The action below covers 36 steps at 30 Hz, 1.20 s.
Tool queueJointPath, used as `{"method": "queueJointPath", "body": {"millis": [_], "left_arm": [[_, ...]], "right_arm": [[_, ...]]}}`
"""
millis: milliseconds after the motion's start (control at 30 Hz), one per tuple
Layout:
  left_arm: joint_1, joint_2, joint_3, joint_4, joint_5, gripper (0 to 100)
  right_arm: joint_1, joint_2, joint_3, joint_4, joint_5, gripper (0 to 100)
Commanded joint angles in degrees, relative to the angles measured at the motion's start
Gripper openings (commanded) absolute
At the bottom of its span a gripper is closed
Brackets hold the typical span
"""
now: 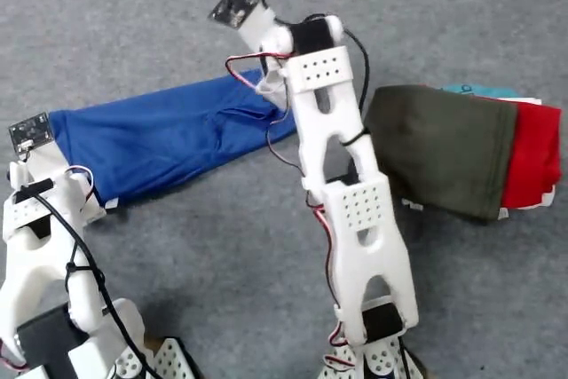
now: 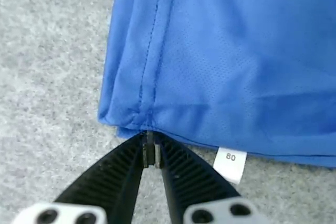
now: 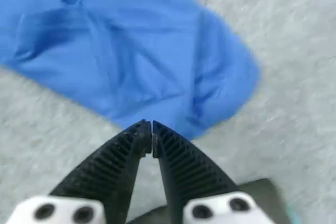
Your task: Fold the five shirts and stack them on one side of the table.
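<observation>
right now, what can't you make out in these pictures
High view: the olive shirt covers the stack, so its count is unclear.
Left wrist view: shut tips of the left gripper hide whether they pinch the blue shirt.
Right wrist view: shut tips of the right gripper likewise hide any cloth between them.

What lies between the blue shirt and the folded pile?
High view: the right arm's white link crosses that gap between the long blue fabric shirt and the olive-topped folded shirt pile; beneath is bare grey felt tabletop.

smooth blue cloth shirt on rough grey carpeted table; ribbed matt plastic gripper.
</observation>
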Motion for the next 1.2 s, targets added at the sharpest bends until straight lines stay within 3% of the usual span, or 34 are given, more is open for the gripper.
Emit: {"method": "queueJointPath", "body": {"millis": [0, 167, 400, 633, 733, 867, 1067, 1167], "left_arm": [[-0.04, -1.58, -0.13, -0.62, 0.44, 3], [-0.04, -1.67, -0.13, -0.62, 0.44, 3], [-0.04, -1.67, -0.13, -0.62, 0.35, 3], [-0.04, -1.76, -0.13, -0.62, 0.35, 3], [0.04, -2.11, -0.4, -0.26, 0.62, 3], [-0.66, -3.16, -3.56, 3.25, 0.35, 3], [-0.84, -8.79, -29.93, 33.41, -5.63, 4], [-2.24, -8.44, -45.32, 44.22, -6.07, 15]], "right_arm": [[-1.58, -4.18, 10.59, -2.55, -0.7, 1.5], [-0.62, -0.4, 13.32, -13.8, -0.79, 1.5], [-0.79, 5.49, 3.91, -25.67, -0.79, 1.5], [-0.44, 16.75, -2.86, -45.8, -0.44, 1.5], [0.26, 17.45, -9.27, -40.88, -0.79, 1.5], [0.79, 15.6, -23.34, -26.81, -0.62, 1.5], [0.88, 6.99, -25.27, -8.7, -0.35, 1.5], [1.85, 3.38, -26.15, -2.9, -0.35, 1.5]]}}
